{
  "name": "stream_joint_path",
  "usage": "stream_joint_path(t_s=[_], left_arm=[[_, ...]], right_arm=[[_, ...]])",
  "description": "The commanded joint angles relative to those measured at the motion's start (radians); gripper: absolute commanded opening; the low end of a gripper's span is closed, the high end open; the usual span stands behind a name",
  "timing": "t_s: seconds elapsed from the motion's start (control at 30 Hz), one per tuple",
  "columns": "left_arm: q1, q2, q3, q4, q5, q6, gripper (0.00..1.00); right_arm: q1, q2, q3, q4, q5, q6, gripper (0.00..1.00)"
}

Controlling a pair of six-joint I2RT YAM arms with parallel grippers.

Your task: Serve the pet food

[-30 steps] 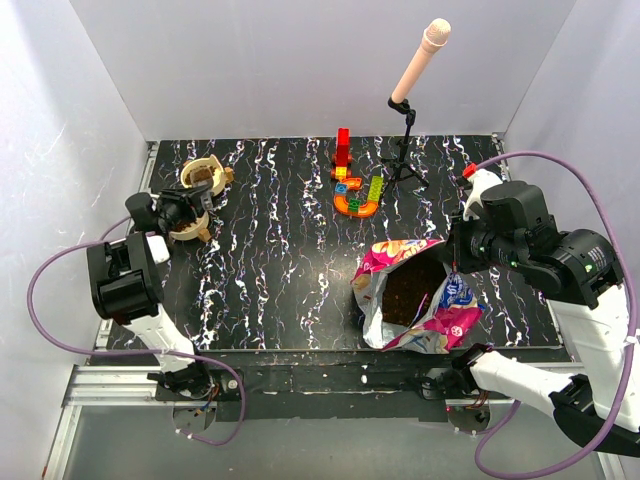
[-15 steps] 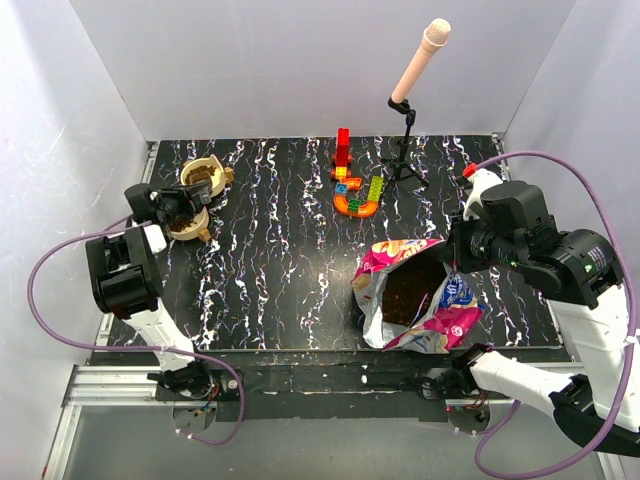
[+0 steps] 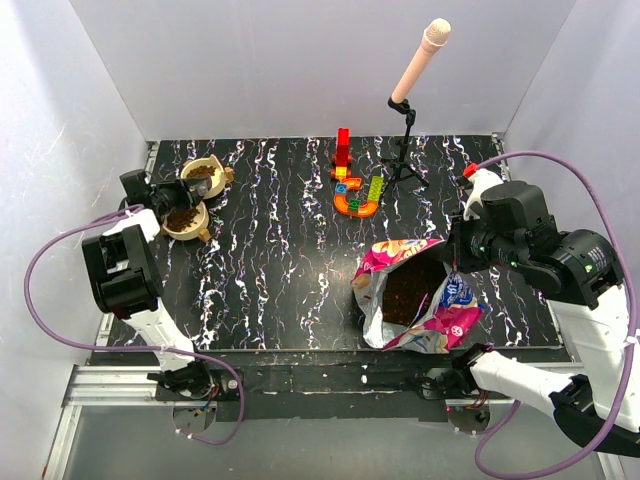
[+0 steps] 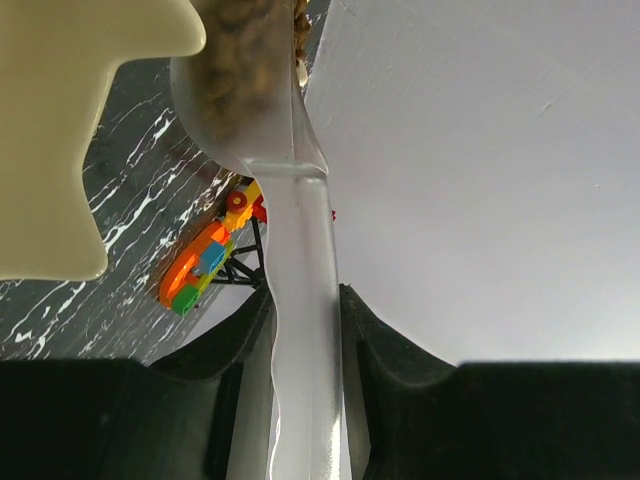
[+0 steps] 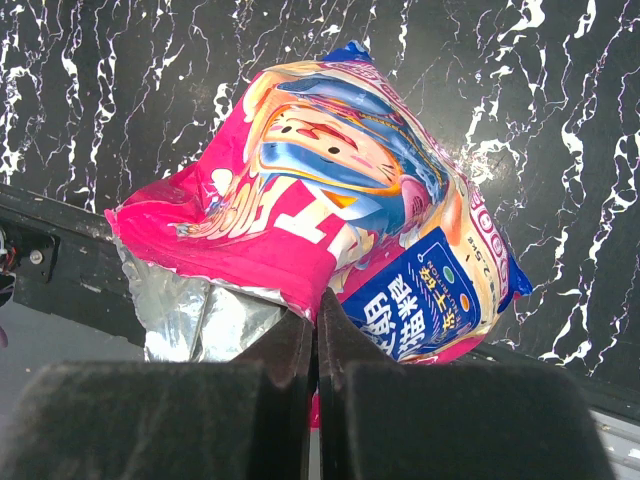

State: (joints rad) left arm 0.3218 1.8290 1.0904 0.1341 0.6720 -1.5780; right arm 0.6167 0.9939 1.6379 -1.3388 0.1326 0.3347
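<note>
Over at the left edge of the counter [image 3: 280, 250], the left tool [image 4: 305, 325], clamped on the clear scoop [image 4: 298, 230], is pulling back from the nearer tan bowl [image 3: 204, 229], which is now holding kibble [image 3: 183, 217], so serving is progressing, while the right tool [image 5: 316, 330], closed, is seemingly pinching the open bag [image 5: 330, 200].

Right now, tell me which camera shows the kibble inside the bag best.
Top external: it looks down into the open bag, showing the brown kibble inside. Right wrist shows only the bag's printed outside and silver lining, its edge pinched by the right pincer. Left wrist misses the bag.
</note>
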Motion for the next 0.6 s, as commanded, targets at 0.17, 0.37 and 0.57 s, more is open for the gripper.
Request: stream_joint_path(t_s=[0.17, 0.37, 0.57], left_arm=[[0.005, 0.032, 0.13, -0.327, -0.012, 0.013, 0.0], [0.005, 0.081, 0.224, -0.384, -0.006, -0.008, 0.0], [0.005, 0.139, 0.351, -0.575, -0.025, -0.077, 0.0]], right_arm=[[0.0, -0.052, 0.033, 0.168, 0.022, 0.001, 0.01], [-0.002, -0.051, 0.039, 0.164, 0.025, 0.0, 0.01], [0.0, -0.044, 0.049, 0.164, 0.025, -0.003, 0.01]])
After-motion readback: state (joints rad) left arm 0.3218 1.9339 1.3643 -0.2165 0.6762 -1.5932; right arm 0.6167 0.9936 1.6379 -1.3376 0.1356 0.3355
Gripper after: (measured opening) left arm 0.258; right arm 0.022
